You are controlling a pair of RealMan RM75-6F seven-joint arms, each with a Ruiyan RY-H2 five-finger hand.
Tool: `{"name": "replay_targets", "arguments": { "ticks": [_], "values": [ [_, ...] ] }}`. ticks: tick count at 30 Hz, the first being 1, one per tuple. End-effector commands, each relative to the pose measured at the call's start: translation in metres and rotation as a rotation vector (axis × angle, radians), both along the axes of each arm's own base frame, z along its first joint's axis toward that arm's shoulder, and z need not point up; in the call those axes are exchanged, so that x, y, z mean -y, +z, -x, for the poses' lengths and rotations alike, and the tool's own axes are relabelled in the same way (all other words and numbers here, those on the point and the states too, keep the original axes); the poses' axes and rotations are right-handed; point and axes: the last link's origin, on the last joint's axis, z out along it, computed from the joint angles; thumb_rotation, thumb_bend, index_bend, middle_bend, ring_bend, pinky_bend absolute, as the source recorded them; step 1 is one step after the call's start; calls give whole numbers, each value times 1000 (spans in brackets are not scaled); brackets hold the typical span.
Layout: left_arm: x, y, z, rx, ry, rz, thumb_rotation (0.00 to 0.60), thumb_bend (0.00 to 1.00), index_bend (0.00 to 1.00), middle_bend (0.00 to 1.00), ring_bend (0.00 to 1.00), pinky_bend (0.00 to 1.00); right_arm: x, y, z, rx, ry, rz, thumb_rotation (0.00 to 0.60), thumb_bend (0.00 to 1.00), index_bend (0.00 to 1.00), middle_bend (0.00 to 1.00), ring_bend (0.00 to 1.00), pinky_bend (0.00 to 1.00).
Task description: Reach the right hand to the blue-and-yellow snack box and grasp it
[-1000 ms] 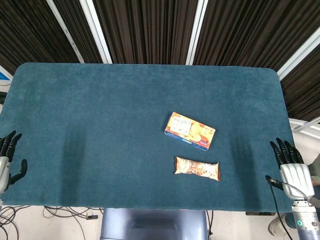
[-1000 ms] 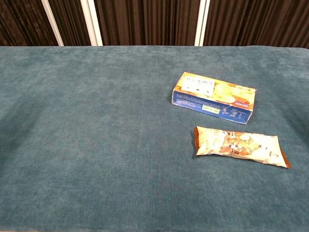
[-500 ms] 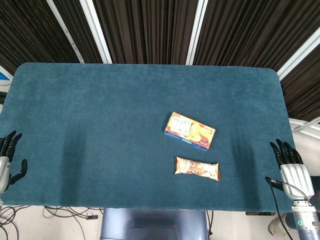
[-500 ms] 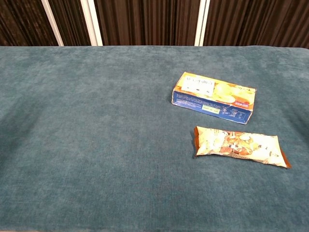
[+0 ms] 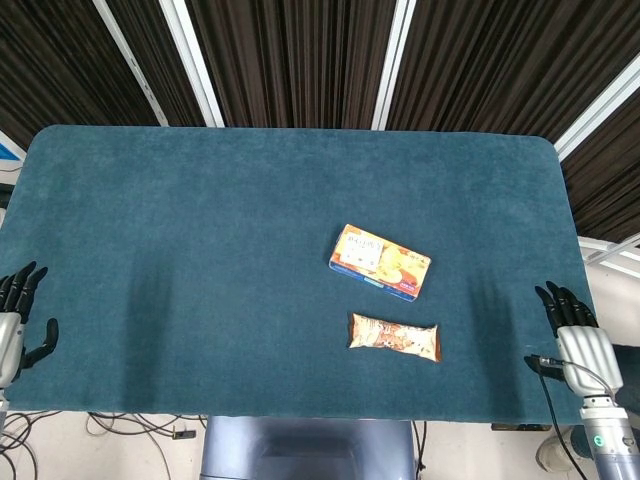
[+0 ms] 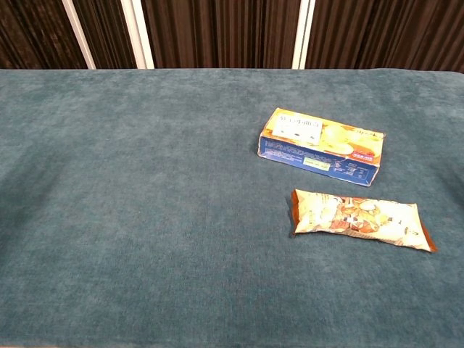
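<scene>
Right hand [image 5: 576, 338] stayed about in place, fingers apart, holding nothing, well right of snack box [image 5: 380, 262]. Box lies flat on table [image 5: 200, 230], wrapped snack bar [image 5: 394, 337] just below. Left hand [image 5: 14, 322] also empty, far left.

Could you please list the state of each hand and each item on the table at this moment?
right hand: open, fingers apart, holding nothing, at the table's right edge, well clear of the box
left hand: open, empty, at the table's left edge
blue-and-yellow snack box: closed, lying flat, untouched
snack bar wrapper: looks sealed, lying flat nearer the robot than the box, apart from it
</scene>
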Motion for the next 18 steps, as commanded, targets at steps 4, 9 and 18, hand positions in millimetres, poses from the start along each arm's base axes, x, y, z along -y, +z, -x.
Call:
{"name": "replay_targets", "arguments": {
  "ticks": [4,9,18],
  "values": [
    [0,0,-1,8,-2,5,600,526,30,0,7,8,59,12,-36,42,-28,-134,600,0,0,0,24,153],
    [0,1,0,18,3,5,600,526,30,0,7,8,100,7,-67,15,-50,-200,600,0,0,0,23,152],
    [0,3,0,32,15,8,600,526,31,0,7,8,143,-32,-122,33,-121,-305,600,0,0,0,12,145]
  ]
}}
